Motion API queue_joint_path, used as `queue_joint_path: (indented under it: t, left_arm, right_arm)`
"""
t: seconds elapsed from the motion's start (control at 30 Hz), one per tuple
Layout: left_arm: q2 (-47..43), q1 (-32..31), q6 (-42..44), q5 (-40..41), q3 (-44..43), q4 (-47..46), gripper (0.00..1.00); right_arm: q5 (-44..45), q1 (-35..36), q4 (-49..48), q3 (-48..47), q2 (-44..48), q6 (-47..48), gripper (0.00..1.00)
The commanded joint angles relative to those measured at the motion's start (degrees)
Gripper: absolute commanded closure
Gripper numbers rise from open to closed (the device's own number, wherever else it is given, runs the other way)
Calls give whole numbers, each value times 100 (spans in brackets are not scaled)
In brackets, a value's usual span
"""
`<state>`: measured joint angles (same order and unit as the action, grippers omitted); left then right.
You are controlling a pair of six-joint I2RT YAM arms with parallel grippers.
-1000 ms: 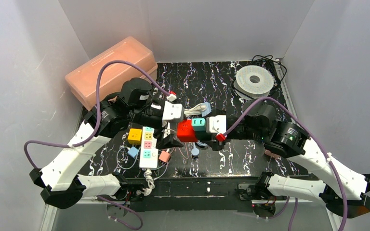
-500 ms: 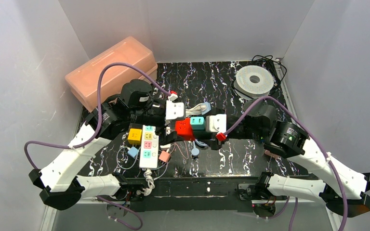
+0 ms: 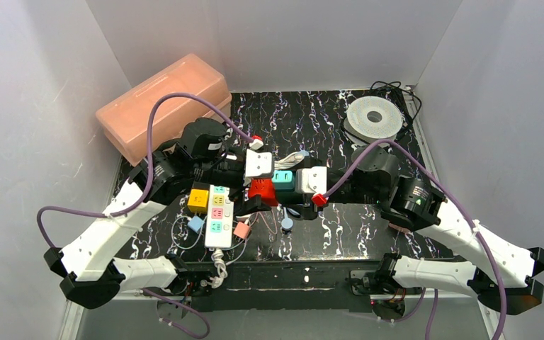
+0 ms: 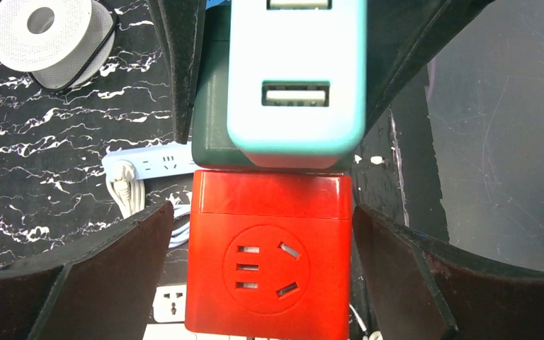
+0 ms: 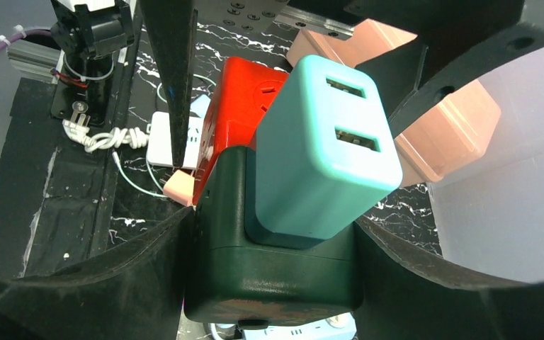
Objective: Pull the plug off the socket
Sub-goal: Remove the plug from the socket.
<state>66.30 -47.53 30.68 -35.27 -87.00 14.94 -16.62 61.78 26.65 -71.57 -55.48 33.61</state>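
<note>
- So, left gripper point(image 4: 261, 219) pinched the red cube socket point(image 4: 269, 273).
- Right gripper point(image 5: 273, 234) squeezed the dark green adapter point(image 5: 276, 280), butted against that socket, teal USB charger point(image 5: 319, 149) stuck on it.

Teal plug point(image 4: 296, 78) — top cropped in left wrist view, prongs buried, unseen.

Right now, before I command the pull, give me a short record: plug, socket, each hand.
plug: teal USB charger, seated in dark green cube
socket stack: dark green cube butts against red socket cube
right hand: shut on dark green cube
left hand: fingers flank red socket cube; grip unclear
task: plug not yet off
</note>
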Motion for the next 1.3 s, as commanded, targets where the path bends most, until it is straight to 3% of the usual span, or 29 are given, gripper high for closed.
queue_joint_path:
  t: [0.0,0.17,0.27,0.47,0.57,0.63,0.67,0.7,0.77,0.8,0.93,1.03,1.17,1.27]
  left_arm:
    - [-1,-28,146,-293,28,266,3]
    - [15,-28,363,-393,-4,485,13]
    - [91,-29,513,-587,-174,679,26]
    - [364,-29,438,-653,-709,852,85]
    - [301,-28,325,-522,-633,595,100]
    - [229,-33,272,-425,-512,396,100]
    - [195,-29,200,-329,-445,267,100]
    - [163,-29,136,-238,-409,170,100]
    - [93,-28,65,-73,-333,6,100]
    - [49,-28,27,13,-274,-94,100]
    - [-163,-28,-101,275,51,-684,100]
    - [-245,-28,-222,258,182,-967,100]
    - [-234,-24,-432,80,36,-864,100]
    - [-231,-24,-463,-105,-174,-584,100]
  right_arm:
    - [0,86,-881,-340,81,-48,99]
    - [14,136,-881,-344,77,-64,99]
    - [10,165,-873,-362,56,-78,99]
    - [-9,190,-917,-316,32,-327,99]
    - [-39,188,-951,-223,63,-523,99]
    - [-16,190,-935,-232,64,-784,99]
    - [40,186,-915,-254,60,-977,90]
    - [136,185,-867,-285,60,-1197,78]
    - [236,186,-545,-446,7,-1596,39]
    - [332,187,-289,-588,-35,-1805,30]
    - [592,185,635,-1130,-129,-2635,21]
    - [332,187,514,-861,194,-2938,19]
    - [117,190,146,-149,702,-2868,17]
    - [427,181,341,-163,921,-2574,16]
